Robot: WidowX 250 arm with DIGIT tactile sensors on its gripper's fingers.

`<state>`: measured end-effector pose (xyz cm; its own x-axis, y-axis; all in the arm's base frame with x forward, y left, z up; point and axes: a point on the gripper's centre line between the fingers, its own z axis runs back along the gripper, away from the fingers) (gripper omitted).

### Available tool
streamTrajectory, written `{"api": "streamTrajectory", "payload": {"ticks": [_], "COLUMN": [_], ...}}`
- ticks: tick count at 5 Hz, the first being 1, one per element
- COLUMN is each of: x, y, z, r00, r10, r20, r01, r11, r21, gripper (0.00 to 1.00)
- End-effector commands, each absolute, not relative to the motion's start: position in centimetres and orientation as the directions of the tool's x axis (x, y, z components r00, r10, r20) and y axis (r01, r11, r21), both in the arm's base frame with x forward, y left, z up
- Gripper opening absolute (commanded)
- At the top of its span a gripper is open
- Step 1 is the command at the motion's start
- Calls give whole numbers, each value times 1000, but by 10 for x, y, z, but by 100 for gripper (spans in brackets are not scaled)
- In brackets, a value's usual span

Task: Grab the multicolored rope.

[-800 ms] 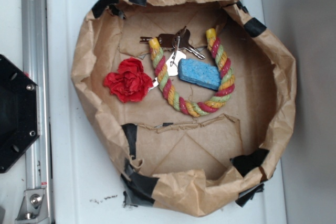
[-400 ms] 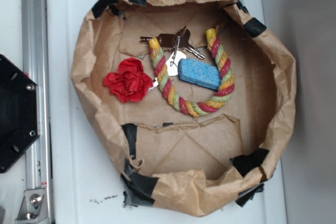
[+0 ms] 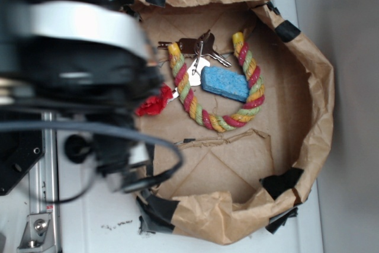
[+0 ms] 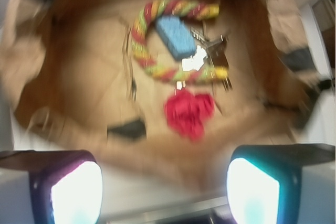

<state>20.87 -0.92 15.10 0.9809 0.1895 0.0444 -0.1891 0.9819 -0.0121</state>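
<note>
1. The multicolored rope point(image 3: 216, 90) is seen lying in a U inside the brown paper bowl point(image 3: 314, 105), toward the bowl's far rim.
2. A blue sponge point(image 3: 224, 83) is cradled inside the U, touching the rope's right arm.
3. A bunch of keys point(image 3: 198, 51) is spotted at the rope's open ends, partly under its left arm.
4. A red fabric flower point(image 4: 189, 113) is seen just beside the rope, nearer the tool.
5. The tool point(image 4: 165, 190) is held spread, its two fingers point(image 4: 76, 192) well apart, above the bowl's near rim and clear of the rope; nothing is gripped.
6. The wrist view is blurred.
</note>
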Motion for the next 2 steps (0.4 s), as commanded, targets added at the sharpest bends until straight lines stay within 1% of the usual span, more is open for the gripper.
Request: {"api": "streamTrajectory", "payload": {"ticks": [1, 2], "x": [266, 281], "y": [-8, -17], "z": [108, 82], "r00": [936, 935], "r10": [320, 323], "r20": [147, 143], "r01": [-305, -308], "r11": [945, 944], "r21": [-116, -116], "gripper": [100, 100]}}
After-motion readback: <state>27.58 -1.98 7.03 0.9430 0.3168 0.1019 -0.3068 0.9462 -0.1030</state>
